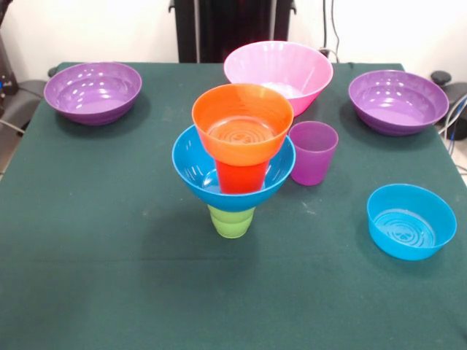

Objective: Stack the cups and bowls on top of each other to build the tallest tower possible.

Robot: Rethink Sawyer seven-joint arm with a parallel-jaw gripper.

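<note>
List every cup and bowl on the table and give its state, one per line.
green cup: upright, base of the tower
medium blue bowl: upright on the green cup
red cup: standing in the blue bowl
small orange bowl: upright on the red cup, empty
purple cup: upright on the table, unstacked
pink bowl: upright, unstacked
left purple bowl: upright, empty
right purple bowl: upright, empty
small blue bowl: upright, empty

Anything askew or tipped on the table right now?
Nothing spilled or damaged. The tower stands upright: green cup, blue bowl, red cup, orange bowl on top. That top bowl sits slightly off-centre. The loose bowls and purple cup rest upright.
</note>
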